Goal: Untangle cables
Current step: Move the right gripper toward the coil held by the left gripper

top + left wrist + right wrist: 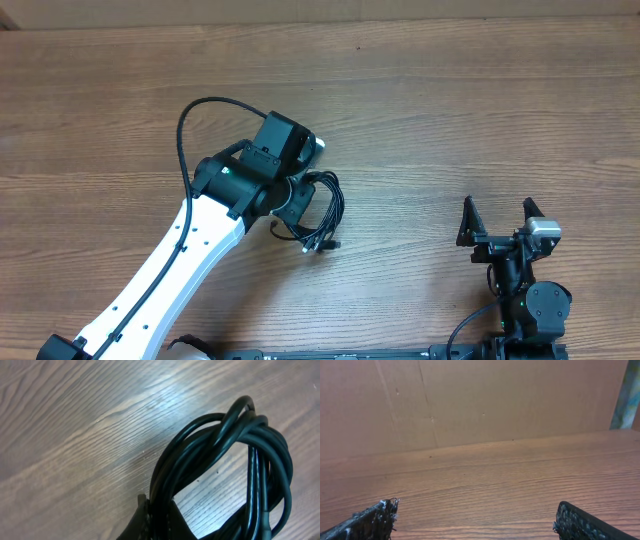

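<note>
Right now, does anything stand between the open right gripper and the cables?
Nothing visible does. Only table surface lies between the right gripper and the cables, which the left gripper is shut on.

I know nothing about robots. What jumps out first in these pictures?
The white left arm stretches over the wooden table, and the left hand is pinched shut on a bundle of thin black cables near the middle. Off to the right, the right hand sits apart, fingers spread wide, holding nothing.
</note>
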Robot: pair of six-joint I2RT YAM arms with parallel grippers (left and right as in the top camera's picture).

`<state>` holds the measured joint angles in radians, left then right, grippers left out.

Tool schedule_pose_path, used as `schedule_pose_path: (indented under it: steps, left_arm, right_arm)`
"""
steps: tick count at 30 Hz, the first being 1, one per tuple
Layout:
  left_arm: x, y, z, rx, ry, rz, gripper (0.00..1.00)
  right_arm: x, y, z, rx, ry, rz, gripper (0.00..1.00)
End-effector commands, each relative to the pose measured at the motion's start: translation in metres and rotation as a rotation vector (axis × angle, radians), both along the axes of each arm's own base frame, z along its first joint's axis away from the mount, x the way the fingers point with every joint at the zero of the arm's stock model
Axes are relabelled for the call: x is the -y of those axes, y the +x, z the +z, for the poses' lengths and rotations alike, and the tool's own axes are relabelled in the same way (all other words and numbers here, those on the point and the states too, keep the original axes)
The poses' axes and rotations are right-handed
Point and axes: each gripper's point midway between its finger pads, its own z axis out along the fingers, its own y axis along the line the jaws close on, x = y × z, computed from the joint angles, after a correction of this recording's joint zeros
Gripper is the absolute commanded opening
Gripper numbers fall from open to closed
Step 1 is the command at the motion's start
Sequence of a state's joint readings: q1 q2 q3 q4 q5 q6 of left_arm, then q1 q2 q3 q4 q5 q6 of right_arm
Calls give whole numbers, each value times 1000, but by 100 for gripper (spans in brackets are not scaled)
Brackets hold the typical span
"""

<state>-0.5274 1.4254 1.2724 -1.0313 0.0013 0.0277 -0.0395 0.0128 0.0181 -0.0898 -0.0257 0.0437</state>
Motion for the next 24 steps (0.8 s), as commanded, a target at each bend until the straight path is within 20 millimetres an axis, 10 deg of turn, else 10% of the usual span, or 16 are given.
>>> schedule_pose_path:
  steps: [1, 8, 17, 24]
  left_arm:
    - [10, 2, 6, 25, -15, -158, 4]
    - [20, -3, 7, 22, -50, -246, 4]
    - [42, -21, 12, 4, -149, -453, 4]
    - [59, -31, 19, 2, -242, -556, 4]
  right_arm:
    - [2, 0, -1, 6, -8, -11, 100]
    - [0, 0, -1, 7, -5, 4, 100]
    - [-105, -36, 5, -218, 721, 618, 100]
    - [-114, -45, 17, -198, 713, 702, 100]
